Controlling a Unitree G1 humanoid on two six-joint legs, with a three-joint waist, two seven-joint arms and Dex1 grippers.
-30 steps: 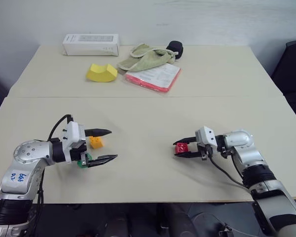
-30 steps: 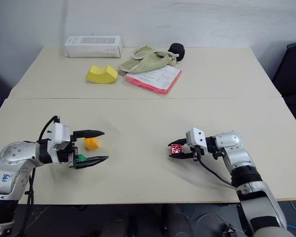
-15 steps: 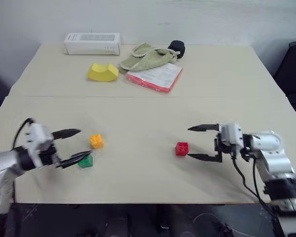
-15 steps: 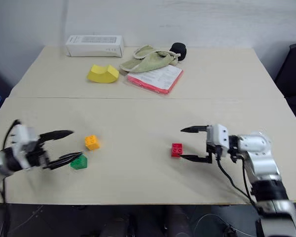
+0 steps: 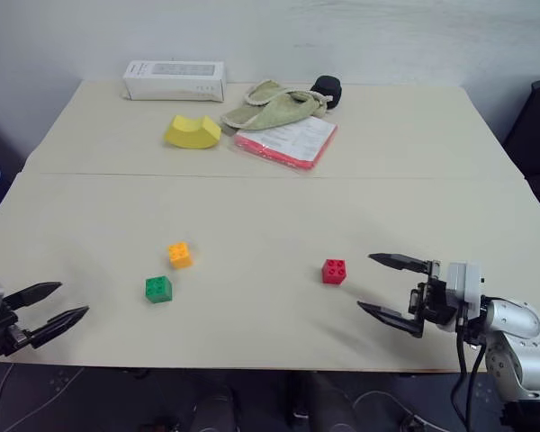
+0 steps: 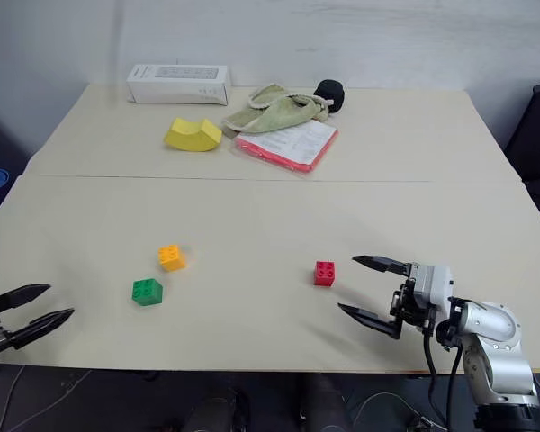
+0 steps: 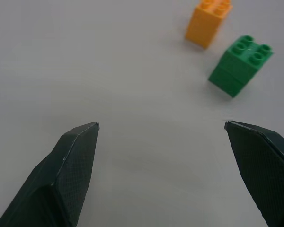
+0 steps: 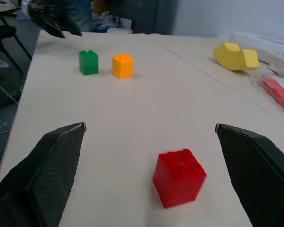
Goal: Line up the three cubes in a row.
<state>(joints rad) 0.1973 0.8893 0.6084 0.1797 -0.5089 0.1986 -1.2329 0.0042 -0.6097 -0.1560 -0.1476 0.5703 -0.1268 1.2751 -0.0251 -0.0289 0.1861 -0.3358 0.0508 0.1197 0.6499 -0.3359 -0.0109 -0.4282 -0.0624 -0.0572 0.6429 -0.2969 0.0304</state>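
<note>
**Fingers spread wide on both grippers, nothing held**

Left gripper (image 5: 38,311) and right gripper (image 5: 396,290) are hanging empty. Green cube (image 5: 158,289) and orange cube (image 5: 179,255) are sitting near each other, red cube (image 5: 334,271) well apart. Risk: a careless push is likely twisting red out of line.

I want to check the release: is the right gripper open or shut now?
Open. The right gripper has its two black fingers spread wide, and the red cube sits free on the table, apart from them.

silver-grey right arm (image 5: 513,331) with a white wrist block, black cables, and black tapered textured fingers (image 5: 398,262).
</note>
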